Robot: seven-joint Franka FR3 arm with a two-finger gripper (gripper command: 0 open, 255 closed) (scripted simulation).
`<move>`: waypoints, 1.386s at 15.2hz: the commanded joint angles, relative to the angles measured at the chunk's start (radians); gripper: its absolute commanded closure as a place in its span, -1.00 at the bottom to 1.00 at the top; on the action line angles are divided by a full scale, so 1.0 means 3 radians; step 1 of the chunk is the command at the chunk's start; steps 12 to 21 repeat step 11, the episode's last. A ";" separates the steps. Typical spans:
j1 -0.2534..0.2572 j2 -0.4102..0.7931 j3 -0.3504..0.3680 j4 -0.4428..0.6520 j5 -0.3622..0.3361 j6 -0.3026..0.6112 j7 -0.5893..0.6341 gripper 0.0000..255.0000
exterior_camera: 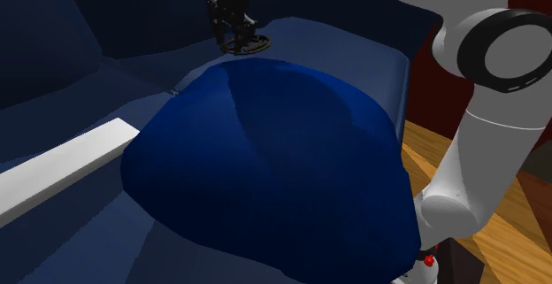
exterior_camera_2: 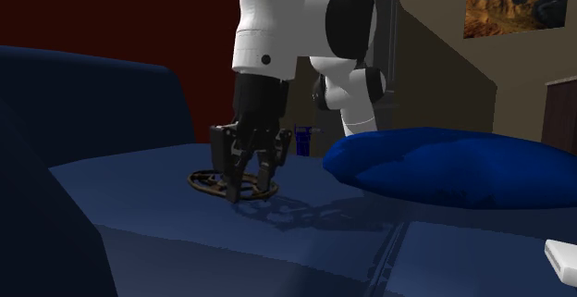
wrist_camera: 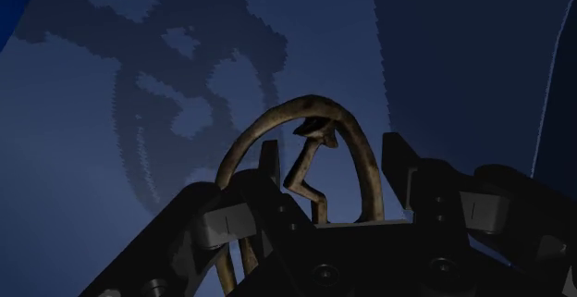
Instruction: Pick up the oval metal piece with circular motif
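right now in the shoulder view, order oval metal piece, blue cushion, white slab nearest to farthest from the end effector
1. oval metal piece, right at the end effector
2. blue cushion, middle of that view
3. white slab, lower left

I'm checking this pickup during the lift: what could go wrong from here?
The gripper has the thin openwork metal piece raised off the blue seat; it may have caught one rim, so the piece could tilt or slip on lifting further. The blue cushion lies nearby; a low sideways move might brush it.
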 commanded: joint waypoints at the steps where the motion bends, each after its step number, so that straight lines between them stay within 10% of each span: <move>1: 0.0035 0.0043 -0.0001 0.0154 -0.0024 -0.0116 -0.0007 1.00; 9: 0.0240 0.0270 -0.0014 0.0858 -0.0165 -0.0610 -0.0032 1.00; 21: 0.0246 0.0275 -0.0015 0.0874 -0.0168 -0.0620 -0.0033 1.00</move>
